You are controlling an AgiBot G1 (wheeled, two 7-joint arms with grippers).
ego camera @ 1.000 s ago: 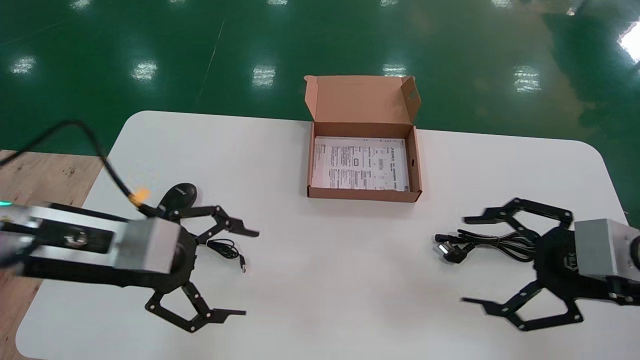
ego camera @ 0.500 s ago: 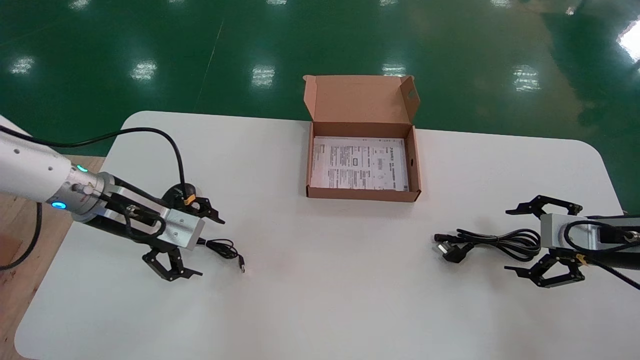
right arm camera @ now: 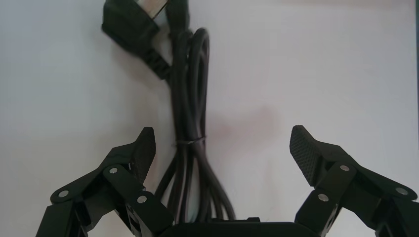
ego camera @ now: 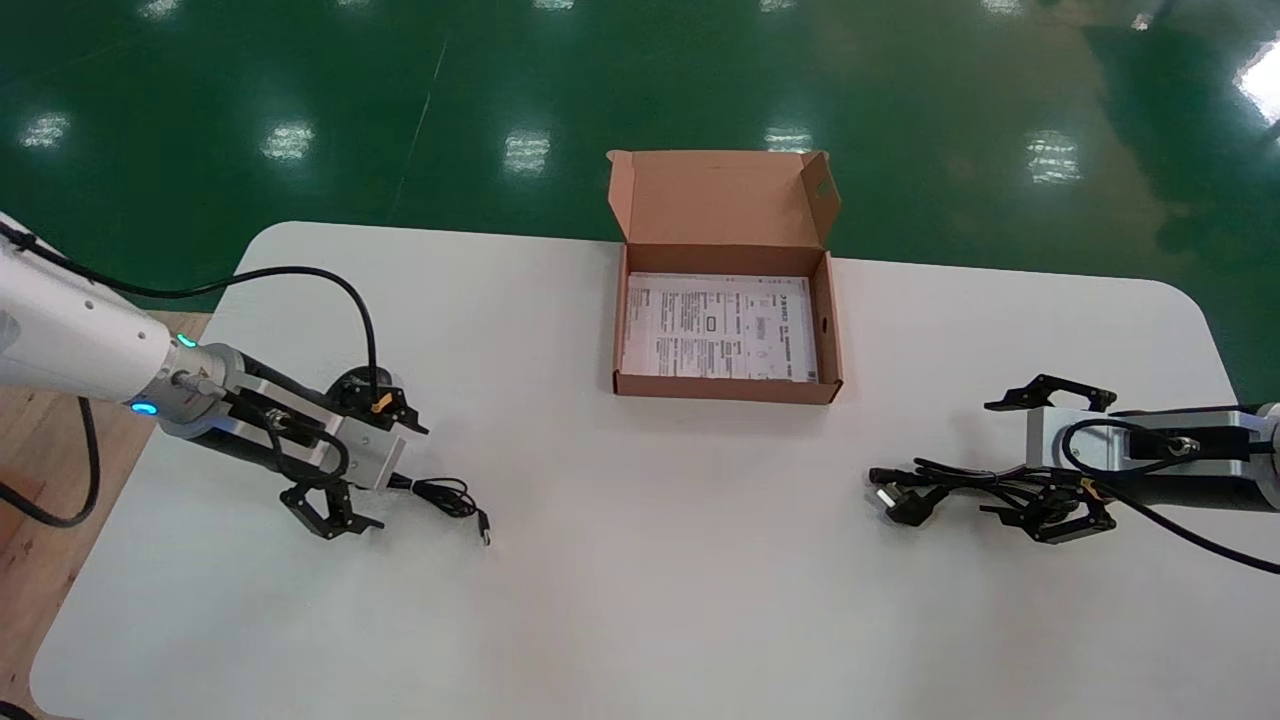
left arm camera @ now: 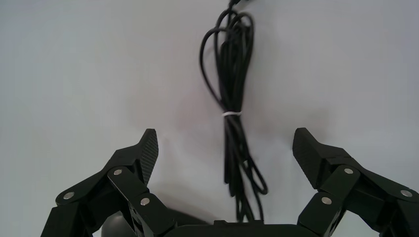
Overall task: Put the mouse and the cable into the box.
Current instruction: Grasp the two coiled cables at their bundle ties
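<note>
Cable (right arm camera: 190, 98) lies within wide-open right claw (right arm camera: 225, 143), mouse cord (left arm camera: 231, 98) within wide-open left claw (left arm camera: 227, 145).

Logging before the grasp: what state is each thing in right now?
box, open, lid up, printed sheet inside.
mouse, on the table, outside the box.
mouse cord, bundled and tied.
cable, coiled, tied, on the table.
left gripper, open, straddling the mouse cord.
right gripper, open, straddling the cable.
</note>
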